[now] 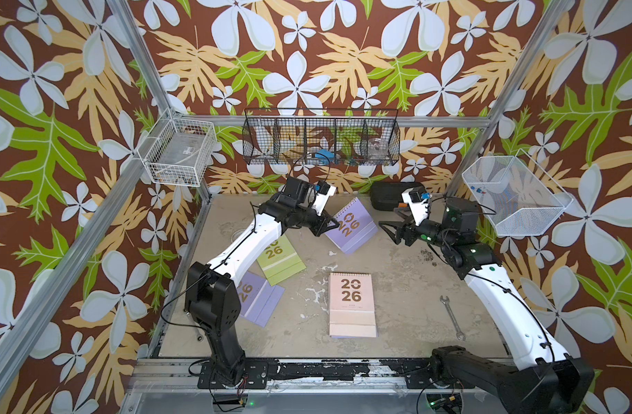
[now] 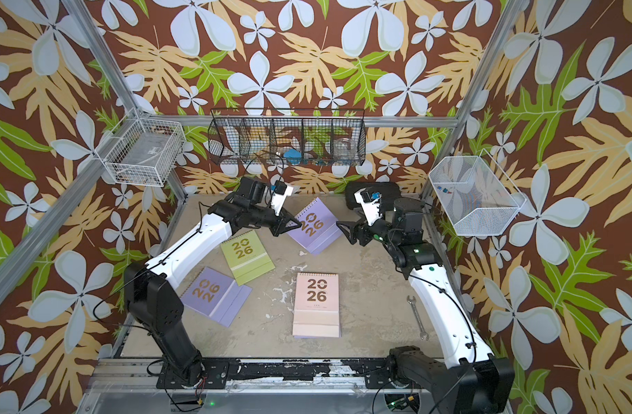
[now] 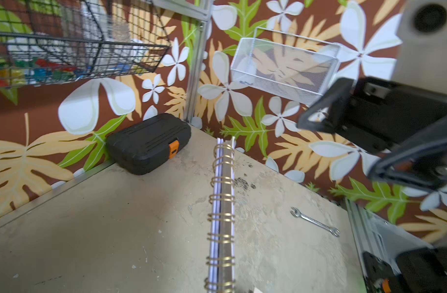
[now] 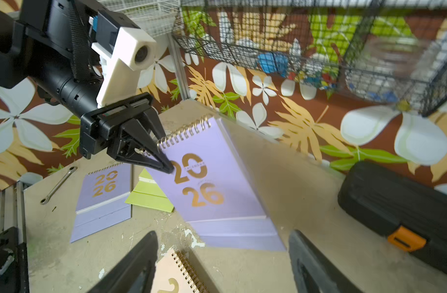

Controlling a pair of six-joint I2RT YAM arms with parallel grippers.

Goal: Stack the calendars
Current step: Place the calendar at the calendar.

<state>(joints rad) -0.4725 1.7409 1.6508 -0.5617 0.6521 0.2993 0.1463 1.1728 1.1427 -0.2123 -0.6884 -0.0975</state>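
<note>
My left gripper (image 1: 329, 225) (image 2: 295, 225) is shut on the spiral-bound corner of a lilac calendar (image 1: 355, 229) (image 2: 316, 225) (image 4: 212, 187), which hangs tilted at the back of the table. In the left wrist view only its gold spiral (image 3: 221, 203) shows, edge on. My right gripper (image 1: 388, 229) (image 4: 223, 234) stands open just right of that calendar, touching nothing. A pink calendar (image 1: 352, 304) (image 2: 316, 304) lies flat mid-table on top of a lilac one whose edge (image 1: 354, 336) peeks out. A lime green calendar (image 1: 280, 263) and another lilac calendar (image 1: 260, 301) lie on the left, partly under my left arm.
A black case with an orange latch (image 1: 389, 195) (image 3: 148, 144) sits at the back right corner. A wrench (image 1: 450, 317) lies on the right side. A black wire basket (image 1: 321, 136) and white baskets (image 1: 180, 152) (image 1: 515, 195) hang on the walls.
</note>
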